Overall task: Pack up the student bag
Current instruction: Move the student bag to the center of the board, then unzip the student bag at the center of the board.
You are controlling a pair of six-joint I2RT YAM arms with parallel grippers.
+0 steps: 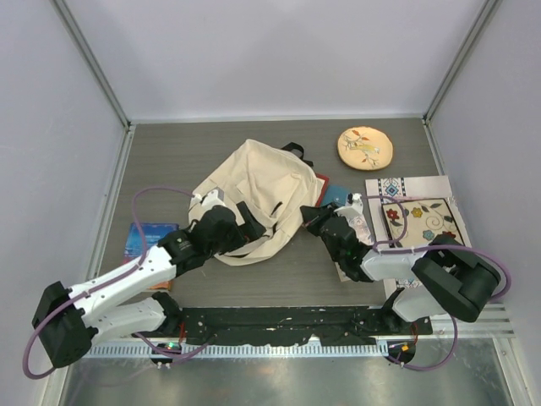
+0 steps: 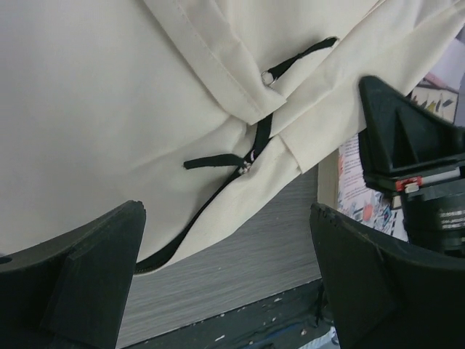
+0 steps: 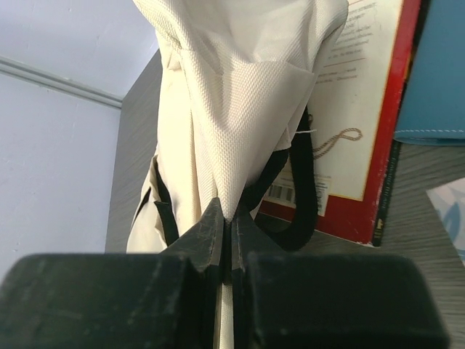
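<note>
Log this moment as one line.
left tool: open, holding nothing, facing student bag | right tool: shut on student bag fabric | red-edged book: beside bag

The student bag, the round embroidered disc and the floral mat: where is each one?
student bag (image 1: 254,182): top external view, middle of its cream fabric.
round embroidered disc (image 1: 365,148): top external view, its centre.
floral mat (image 1: 431,224): top external view, its dark-bordered flower panel.
</note>
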